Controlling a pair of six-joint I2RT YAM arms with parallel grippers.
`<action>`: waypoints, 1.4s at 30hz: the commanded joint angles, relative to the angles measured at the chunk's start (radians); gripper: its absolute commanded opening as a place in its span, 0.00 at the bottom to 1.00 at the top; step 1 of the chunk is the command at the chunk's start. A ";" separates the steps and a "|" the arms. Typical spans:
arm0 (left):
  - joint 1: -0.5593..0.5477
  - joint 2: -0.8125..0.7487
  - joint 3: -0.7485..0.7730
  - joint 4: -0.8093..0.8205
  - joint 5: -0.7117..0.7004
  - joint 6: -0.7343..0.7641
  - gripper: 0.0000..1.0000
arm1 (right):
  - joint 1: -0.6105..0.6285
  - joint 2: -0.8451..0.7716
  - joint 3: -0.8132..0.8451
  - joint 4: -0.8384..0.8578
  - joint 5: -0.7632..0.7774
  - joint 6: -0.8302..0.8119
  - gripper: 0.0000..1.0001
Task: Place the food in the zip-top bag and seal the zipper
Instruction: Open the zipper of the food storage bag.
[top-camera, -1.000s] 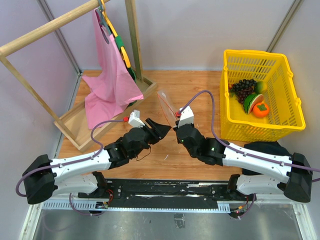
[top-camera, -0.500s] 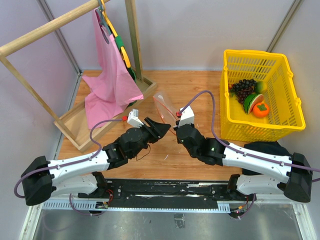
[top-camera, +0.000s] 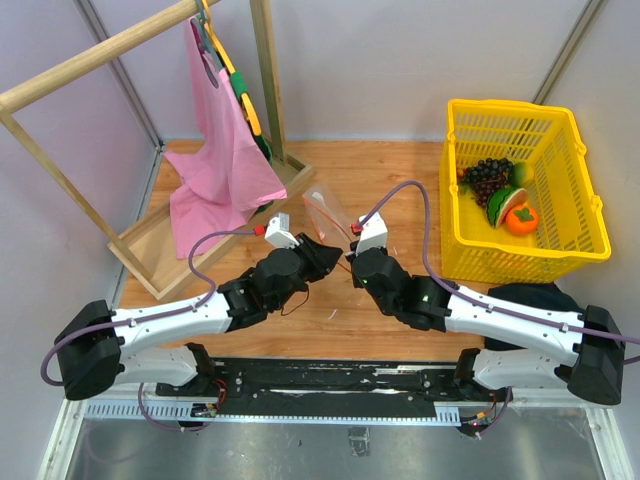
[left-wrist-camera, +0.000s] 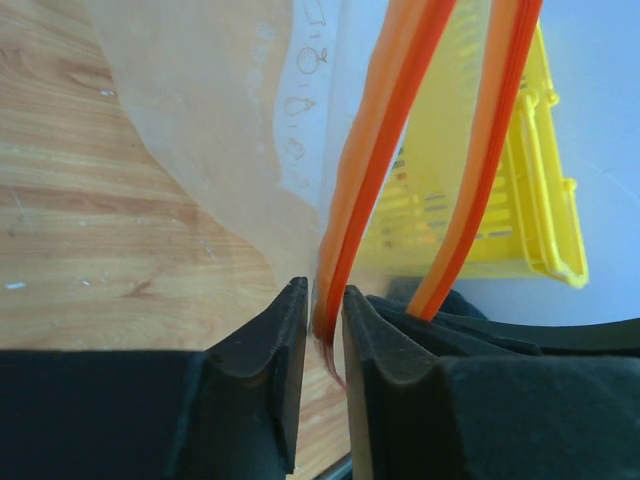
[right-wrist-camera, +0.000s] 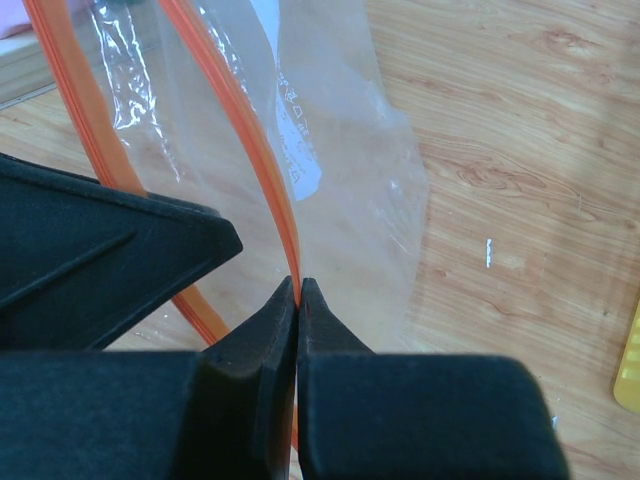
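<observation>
The clear zip-top bag (top-camera: 325, 208) is held up off the table between my two grippers, mouth open. My left gripper (top-camera: 330, 252) has its jaws closed to a narrow gap around one orange-red zipper strip (left-wrist-camera: 385, 130), gripper point (left-wrist-camera: 324, 305). My right gripper (top-camera: 352, 255) is shut on the other zipper strip (right-wrist-camera: 245, 130), gripper point (right-wrist-camera: 299, 290). The bag's white label (right-wrist-camera: 300, 160) faces the right wrist view. The food lies in the yellow basket (top-camera: 520, 108): grape bunch (top-camera: 487, 175), watermelon slice (top-camera: 503, 203), persimmon (top-camera: 521, 218). The slider is not visible.
A wooden rack (top-camera: 160, 250) with a pink cloth (top-camera: 215, 160) and hangers stands at the back left. The yellow basket is at the right, also in the left wrist view (left-wrist-camera: 520, 200). A dark object (top-camera: 530, 292) lies by the right arm.
My left gripper has stayed at the bag and its open jaws have closed around a zipper strip. The bag has shifted slightly. The right gripper has held its grip.
</observation>
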 joint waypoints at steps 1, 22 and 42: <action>-0.009 -0.002 0.054 -0.072 -0.073 0.061 0.19 | 0.019 -0.013 0.001 0.019 0.000 0.020 0.01; -0.010 0.057 0.568 -0.833 -0.014 0.436 0.00 | -0.154 -0.003 0.106 0.015 -0.232 0.046 0.26; -0.009 0.110 0.726 -1.077 0.021 0.515 0.00 | -0.355 0.056 0.017 0.031 -0.503 0.208 0.01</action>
